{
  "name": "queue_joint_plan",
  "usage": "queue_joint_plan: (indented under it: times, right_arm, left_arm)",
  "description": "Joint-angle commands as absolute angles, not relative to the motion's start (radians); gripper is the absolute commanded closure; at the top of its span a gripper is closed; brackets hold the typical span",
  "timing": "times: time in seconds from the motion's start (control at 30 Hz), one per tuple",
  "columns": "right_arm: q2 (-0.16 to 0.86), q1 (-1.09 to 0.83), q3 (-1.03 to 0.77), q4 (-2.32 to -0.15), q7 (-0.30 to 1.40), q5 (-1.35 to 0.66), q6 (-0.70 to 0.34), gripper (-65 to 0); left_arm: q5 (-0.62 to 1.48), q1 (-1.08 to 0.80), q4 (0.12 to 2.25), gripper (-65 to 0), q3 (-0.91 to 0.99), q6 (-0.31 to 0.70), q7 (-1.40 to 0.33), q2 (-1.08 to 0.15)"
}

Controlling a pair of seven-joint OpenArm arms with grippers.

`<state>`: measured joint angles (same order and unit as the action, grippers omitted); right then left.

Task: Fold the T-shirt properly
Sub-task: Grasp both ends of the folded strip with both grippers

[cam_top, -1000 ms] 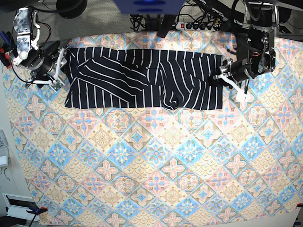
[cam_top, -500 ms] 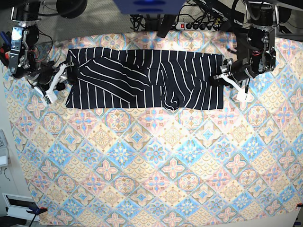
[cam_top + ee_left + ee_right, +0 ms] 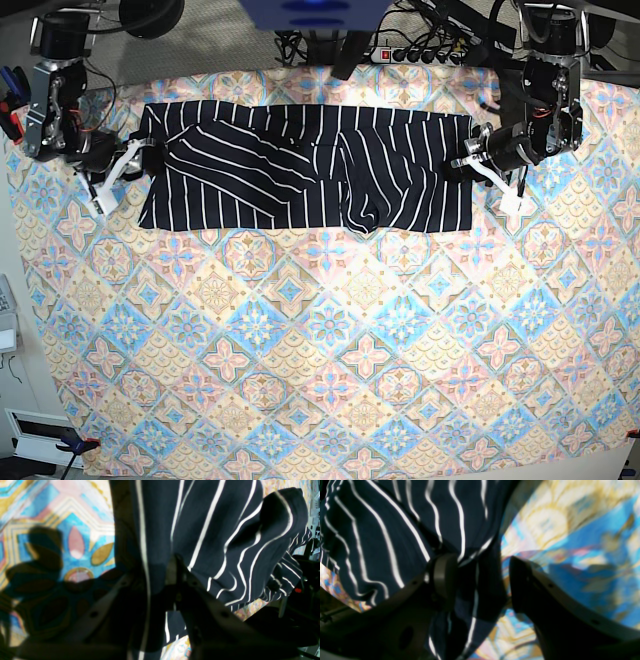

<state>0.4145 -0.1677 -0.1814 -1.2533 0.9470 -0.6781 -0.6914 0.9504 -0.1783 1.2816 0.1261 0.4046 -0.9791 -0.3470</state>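
Note:
The black T-shirt [image 3: 300,170] with thin white stripes lies folded into a long band across the far part of the table. My left gripper [image 3: 468,163] is at the band's right end. In the left wrist view it [image 3: 172,575] is shut on the T-shirt's [image 3: 212,530] edge. My right gripper [image 3: 128,165] is at the band's left end. In the right wrist view it [image 3: 480,585] is open, with the T-shirt's [image 3: 382,530] edge lying between its two fingers [image 3: 442,577].
The pastel floral-tile tablecloth [image 3: 330,330] covers the whole table in front of the shirt. A power strip [image 3: 420,55] and cables lie beyond the far edge. A clamp [image 3: 75,445] holds the cloth at the front left corner.
My right gripper turned and came down to the table at the shirt's left edge with its fingers apart. The left arm has not moved.

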Motion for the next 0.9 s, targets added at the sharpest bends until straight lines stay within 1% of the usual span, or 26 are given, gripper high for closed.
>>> queue_joint_plan:
  times: [0.0, 0.1, 0.37, 0.63, 0.87]
  right_arm:
    - [0.433, -0.154, -0.186, -1.25, 0.938, -0.716, -0.698, -32.5]
    - [0.432, -0.147, -0.186, -1.21, 0.937, -0.742, -0.698, -32.5]
    - [0.43, -0.139, -0.186, -1.207, 0.94, -0.748, -0.698, -32.5]
    - [0.377, -0.139, -0.186, -1.193, 0.978, -0.748, -0.698, -32.3]
    - [0.361, -0.139, -0.171, -1.196, 1.012, -0.748, -0.698, -32.2]
  left_arm:
    - [0.951, -0.176, 1.293, 0.0, 0.127, 0.403, -0.983, -0.357]
    - [0.951, -0.176, 1.293, 0.0, 0.127, 0.403, -0.983, -0.357]
    - [0.949, -0.174, 1.293, 0.0, 0.127, 0.403, -0.983, -0.357]
    - [0.949, -0.174, 1.293, 0.0, 0.127, 0.403, -0.983, -0.357]
    - [0.946, -0.174, 1.293, 0.0, 0.127, 0.403, -0.983, -0.357]
